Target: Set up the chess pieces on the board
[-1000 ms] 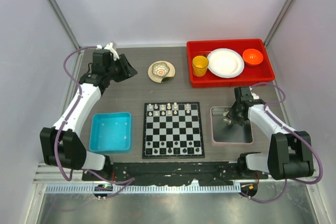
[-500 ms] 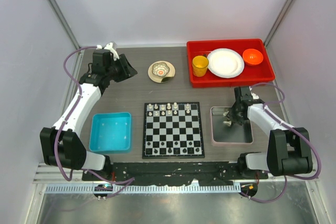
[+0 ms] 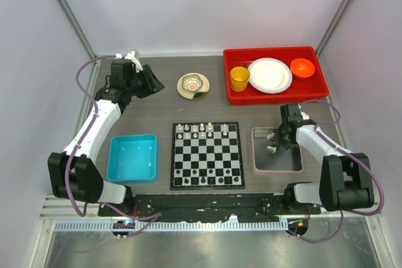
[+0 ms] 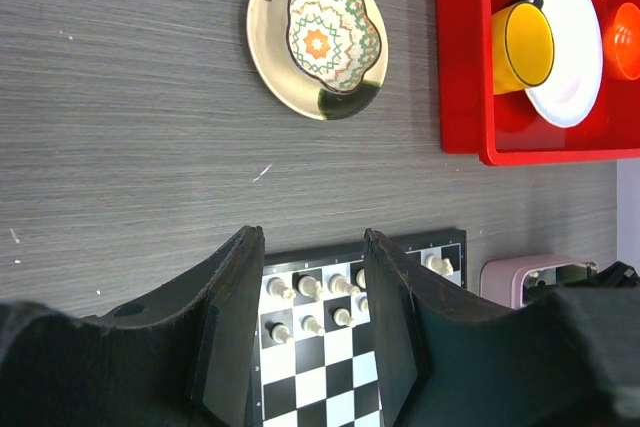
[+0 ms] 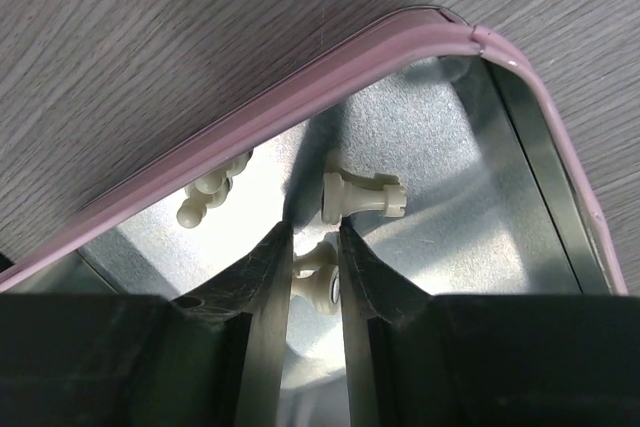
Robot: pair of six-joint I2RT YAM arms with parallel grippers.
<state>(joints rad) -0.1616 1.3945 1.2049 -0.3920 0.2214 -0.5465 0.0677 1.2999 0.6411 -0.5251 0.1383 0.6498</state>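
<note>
Since 1 second ago, our right gripper has narrowed inside the tray, right of centre in the top view. The board at centre carries chess pieces on its far rows. Left wrist view: our left gripper hangs apart and empty. Right wrist view: the fingers sit nearly together around 1 cream piece. We cannot tell whether it is gripped; probably the next pick.

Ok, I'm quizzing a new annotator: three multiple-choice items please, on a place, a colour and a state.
1. Where is the right end effector? A over the chessboard; B inside the pink-rimmed tray; C over the blue bin.
2. What colour is the cup in the red tray? A green; B blue; C yellow.
3. How is the left end effector? A open and empty; B shut tight; C gripping the saucer.
Answers: B, its fingers reach inside the rim; C, seen beside the white plate; A, nothing sits between its fingers.
</note>
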